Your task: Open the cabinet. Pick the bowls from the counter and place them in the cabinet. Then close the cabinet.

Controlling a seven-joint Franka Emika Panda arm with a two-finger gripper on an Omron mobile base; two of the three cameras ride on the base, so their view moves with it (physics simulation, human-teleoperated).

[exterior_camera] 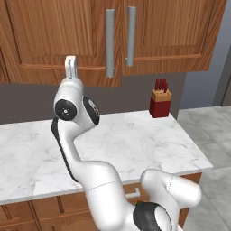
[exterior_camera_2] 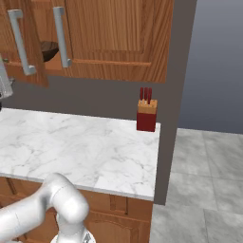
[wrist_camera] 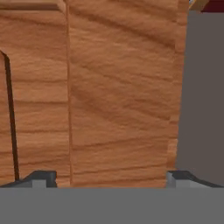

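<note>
Cabinet (exterior_camera: 149, 31): left door stands slightly ajar, likely mid-closing, as the counter (exterior_camera: 135, 140) bears no bowls.
Wooden bowl (exterior_camera_2: 48, 49): inside, glimpsed through the door gap; the white one I cannot make out.
Gripper (exterior_camera: 71, 67): raised against the left door's lower panel, jaws spread wide, holding nothing; contact uncertain.
Knife block (exterior_camera: 160, 103): rear counter, well apart.

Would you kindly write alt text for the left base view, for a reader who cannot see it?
A white robot arm reaches its open end effector up to the bottom edge of a reddish-brown wall cabinet with two grey bar handles. Below lies a white marble counter with a red knife block at the back.
</note>
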